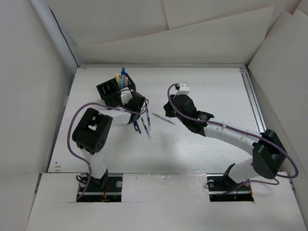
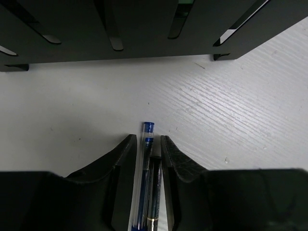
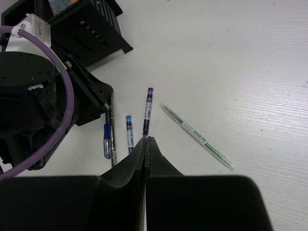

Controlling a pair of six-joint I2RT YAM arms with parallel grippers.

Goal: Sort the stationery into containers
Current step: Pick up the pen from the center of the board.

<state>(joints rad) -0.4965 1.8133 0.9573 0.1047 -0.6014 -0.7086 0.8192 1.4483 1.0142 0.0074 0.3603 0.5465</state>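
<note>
The black perforated organiser [image 1: 109, 90] stands at the back left and holds a blue-capped tube [image 1: 123, 73] and an orange-banded marker [image 1: 118, 78]. It also shows in the left wrist view [image 2: 120, 29] and the right wrist view [image 3: 89, 29]. My left gripper [image 1: 135, 111] is low on the table just in front of it. Its jaws are closing around a clear blue pen [image 2: 146, 144] and a black pen [image 2: 155, 192] lying side by side. My right gripper [image 3: 147, 140] is shut and empty, raised to the right of a purple-tipped pen [image 3: 147, 110].
A short blue pen [image 3: 129, 132] lies between the pair in my left jaws and the purple-tipped pen. A clear green pen [image 3: 197, 137] lies slanted to the right, also seen from above [image 1: 162, 119]. White walls surround the table [image 1: 216, 96]; a metal rail [image 1: 252, 101] runs along its right edge.
</note>
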